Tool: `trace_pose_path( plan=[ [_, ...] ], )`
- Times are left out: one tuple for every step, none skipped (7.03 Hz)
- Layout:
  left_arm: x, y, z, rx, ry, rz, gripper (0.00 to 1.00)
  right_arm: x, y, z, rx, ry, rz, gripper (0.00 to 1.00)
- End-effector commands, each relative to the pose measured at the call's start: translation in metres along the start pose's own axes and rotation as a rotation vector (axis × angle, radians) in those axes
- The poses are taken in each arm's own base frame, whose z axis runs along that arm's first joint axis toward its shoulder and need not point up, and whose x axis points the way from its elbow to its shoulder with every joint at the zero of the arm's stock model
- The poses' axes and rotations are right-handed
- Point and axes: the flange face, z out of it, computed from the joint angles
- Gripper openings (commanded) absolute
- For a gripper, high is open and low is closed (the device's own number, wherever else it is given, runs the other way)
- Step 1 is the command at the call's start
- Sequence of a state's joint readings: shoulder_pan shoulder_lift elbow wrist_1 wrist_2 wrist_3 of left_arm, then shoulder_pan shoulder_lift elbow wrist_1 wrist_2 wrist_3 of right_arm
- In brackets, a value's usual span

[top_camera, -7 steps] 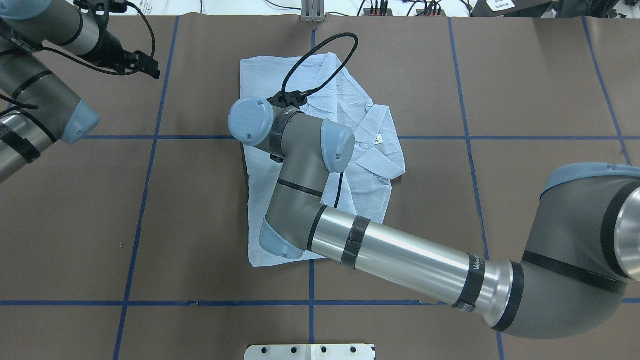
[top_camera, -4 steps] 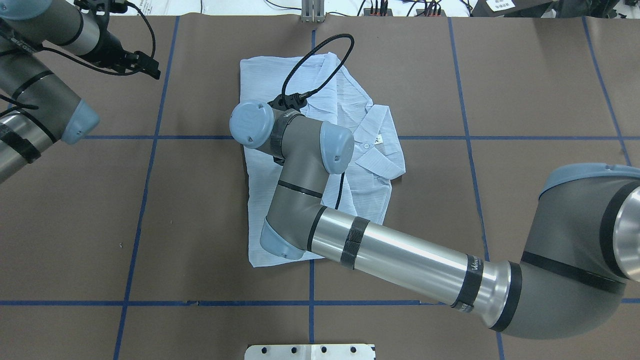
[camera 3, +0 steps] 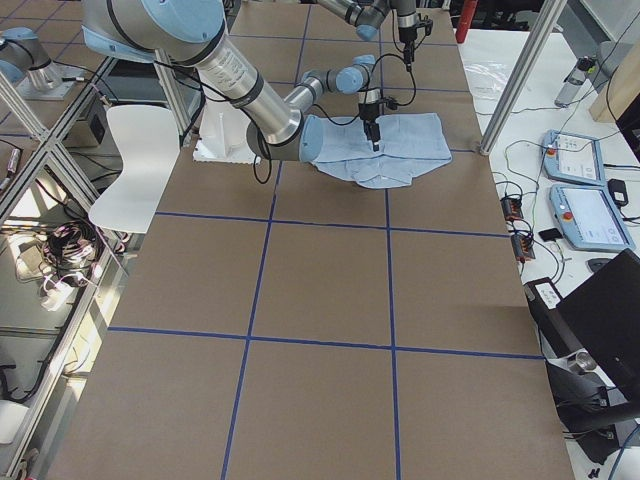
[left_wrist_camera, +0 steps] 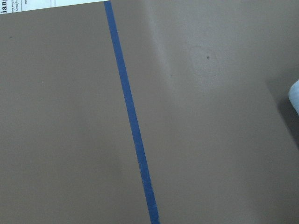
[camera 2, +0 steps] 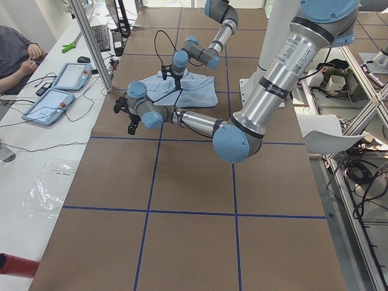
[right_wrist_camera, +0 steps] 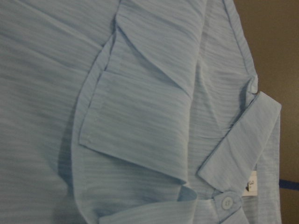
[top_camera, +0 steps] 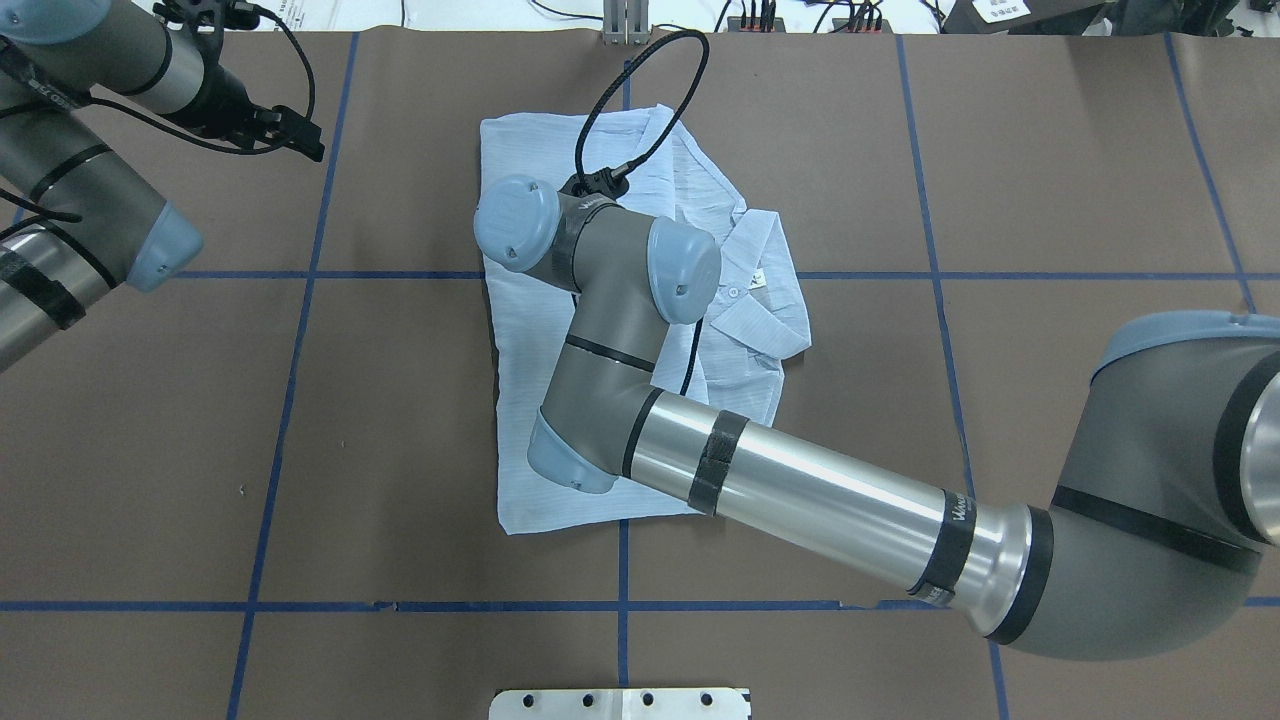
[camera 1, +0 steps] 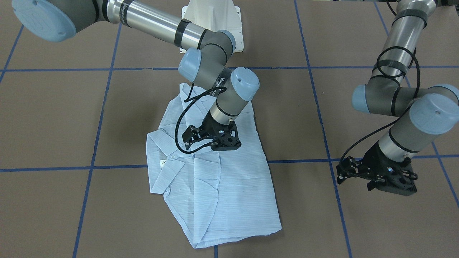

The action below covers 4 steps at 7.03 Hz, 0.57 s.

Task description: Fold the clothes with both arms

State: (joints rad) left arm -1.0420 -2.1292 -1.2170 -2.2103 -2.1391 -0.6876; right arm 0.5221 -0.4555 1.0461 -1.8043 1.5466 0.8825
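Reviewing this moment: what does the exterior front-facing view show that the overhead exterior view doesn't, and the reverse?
Front-facing only: the right gripper, hanging over the shirt. Overhead only: plugs and cables along the table's far edge; there the right arm hides its own gripper. Both: the folded shirt with its collar on the brown table, and the left gripper off to the side, clear of the shirt.

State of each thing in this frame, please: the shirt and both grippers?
shirt: folded into a rough rectangle, lying flat on the table, collar showing.
right gripper: above the shirt's middle; open.
left gripper: over bare table, apart from the shirt; open.
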Motion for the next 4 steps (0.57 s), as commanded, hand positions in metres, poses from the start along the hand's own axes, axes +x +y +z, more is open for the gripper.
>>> trace_pose_path(
  plan=[
    [0.002, 0.002, 0.002, -0.003, 0.002, 0.002, 1.0, 0.036, -0.01, 0.006, -0.032, 0.054, -0.037, 1.0],
    [0.004, 0.002, 0.001, -0.001, 0.003, 0.004, 1.0, 0.068, -0.005, 0.032, -0.038, 0.068, -0.05, 1.0],
    [0.004, 0.002, 0.001, -0.001, 0.003, 0.004, 1.0, 0.117, 0.01, 0.056, -0.045, 0.083, -0.093, 1.0],
    [0.005, 0.001, -0.001, 0.002, 0.006, 0.006, 1.0, 0.165, 0.028, 0.069, -0.051, 0.099, -0.139, 1.0]
  ],
)
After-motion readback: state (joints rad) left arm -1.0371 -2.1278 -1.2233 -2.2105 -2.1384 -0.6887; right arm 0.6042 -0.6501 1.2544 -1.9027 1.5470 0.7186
